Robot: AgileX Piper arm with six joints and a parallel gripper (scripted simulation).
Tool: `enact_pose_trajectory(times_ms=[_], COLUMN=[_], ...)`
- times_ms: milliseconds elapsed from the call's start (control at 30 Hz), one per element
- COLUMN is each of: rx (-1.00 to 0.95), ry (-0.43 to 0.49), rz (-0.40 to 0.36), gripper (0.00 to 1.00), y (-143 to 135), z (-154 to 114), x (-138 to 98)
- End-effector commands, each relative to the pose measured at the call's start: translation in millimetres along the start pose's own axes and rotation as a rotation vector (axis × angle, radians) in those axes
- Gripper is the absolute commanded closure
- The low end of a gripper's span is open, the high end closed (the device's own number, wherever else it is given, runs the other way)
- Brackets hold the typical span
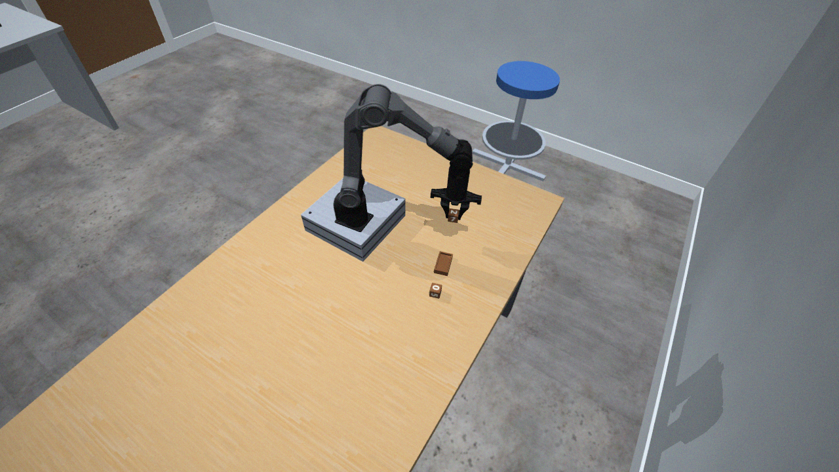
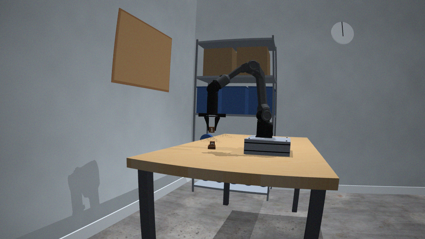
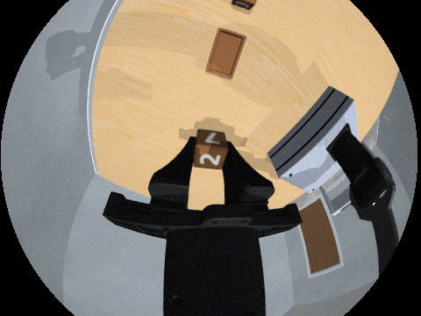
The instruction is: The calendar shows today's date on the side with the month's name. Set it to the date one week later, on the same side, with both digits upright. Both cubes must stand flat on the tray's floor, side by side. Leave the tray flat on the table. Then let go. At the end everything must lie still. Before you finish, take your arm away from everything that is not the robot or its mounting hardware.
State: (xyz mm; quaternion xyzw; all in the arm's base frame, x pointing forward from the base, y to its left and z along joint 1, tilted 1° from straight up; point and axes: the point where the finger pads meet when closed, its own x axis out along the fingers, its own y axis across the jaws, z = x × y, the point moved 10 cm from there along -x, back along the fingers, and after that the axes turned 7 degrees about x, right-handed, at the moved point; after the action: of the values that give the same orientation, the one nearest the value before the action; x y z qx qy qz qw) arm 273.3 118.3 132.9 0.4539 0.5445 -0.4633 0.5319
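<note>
In the top view, the tray [image 1: 443, 263] [image 2: 211, 147] [image 3: 225, 53] lies flat, its long axis running one to seven o'clock, with the loose cube [image 1: 435, 290] [image 2: 212, 143] [image 3: 244, 3] near its seven o'clock end (0 facing up). Toward twelve o'clock, the part-open gripper [image 1: 454, 215] [image 2: 211, 128] [image 3: 209, 146] grips the other cube [image 1: 453, 216] [image 2: 211, 129] [image 3: 210, 151] aloft, its 2 sideways in the wrist view
</note>
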Motion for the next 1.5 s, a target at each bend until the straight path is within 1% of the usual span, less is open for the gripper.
enact_pose_trajectory(times_ms=[0, 233, 700, 867, 1000, 1167, 1233, 1467], rx=[0.038, 0.087, 0.087, 0.087, 0.087, 0.087, 0.087, 0.087], ry=[-0.003, -0.002, -0.002, -0.003, -0.003, -0.003, -0.003, -0.003], rz=[0.004, 0.004, 0.004, 0.000, 0.000, -0.001, -0.001, -0.001], gripper=[0.65, 0.65, 0.65, 0.65, 0.65, 0.65, 0.65, 0.65], y=[0.4, -0.1, -0.1, -0.8, -0.9, -0.9, -0.9, -1.0], z=[-2.6, -5.2, -5.2, -5.1, -5.1, -5.3, -5.3, -5.4], x=[-0.1, 0.1, 0.1, 4.8, 14.1, 34.1, 34.1, 67.9])
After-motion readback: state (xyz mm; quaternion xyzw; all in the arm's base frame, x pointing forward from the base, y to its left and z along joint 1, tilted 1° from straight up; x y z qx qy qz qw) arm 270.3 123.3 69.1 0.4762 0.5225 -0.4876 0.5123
